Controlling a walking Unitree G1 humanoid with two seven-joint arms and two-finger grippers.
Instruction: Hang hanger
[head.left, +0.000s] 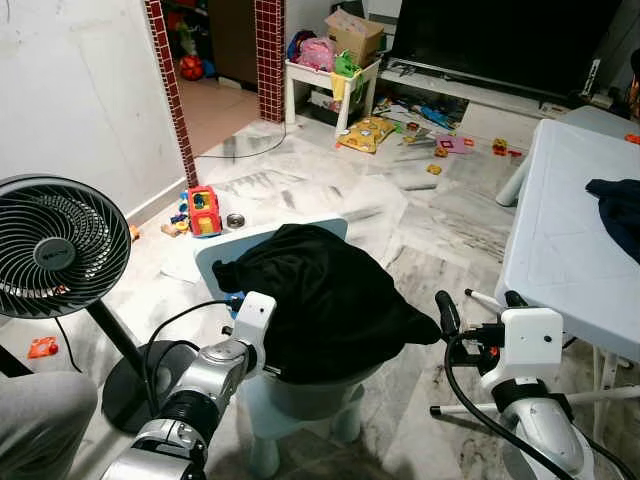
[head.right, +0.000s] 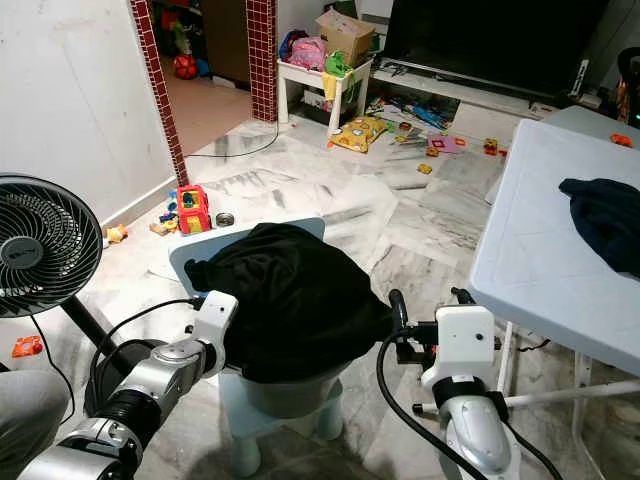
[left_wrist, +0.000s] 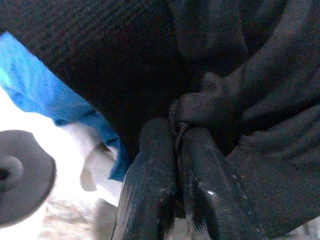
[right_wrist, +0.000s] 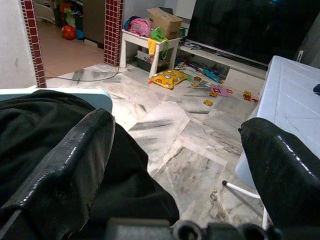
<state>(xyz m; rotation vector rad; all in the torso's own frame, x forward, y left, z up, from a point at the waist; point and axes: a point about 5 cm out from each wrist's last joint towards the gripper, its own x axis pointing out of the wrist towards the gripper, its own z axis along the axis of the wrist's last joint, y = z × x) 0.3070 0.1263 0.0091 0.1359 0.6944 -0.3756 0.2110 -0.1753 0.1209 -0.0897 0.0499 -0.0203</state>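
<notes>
Two grippers near: left gripper (left_wrist: 175, 165) pinched closed on a fold of black garment (head.left: 320, 295) heaped on pale blue chair (head.left: 215, 255); right gripper (right_wrist: 175, 165) spread wide, holding nothing, just beside the heap. Fan (head.left: 55, 245) at left, white table (head.left: 570, 235) at right carrying dark cloth (head.left: 618, 210). Hanger can't be made out.

Black fan (head.left: 55, 245) at my left, red toy (head.left: 203, 211) on the marble floor (head.left: 330, 190), white table (head.left: 565, 240) at my right bearing dark cloth (head.left: 618, 210), cardboard box (head.left: 353, 36) beyond.
</notes>
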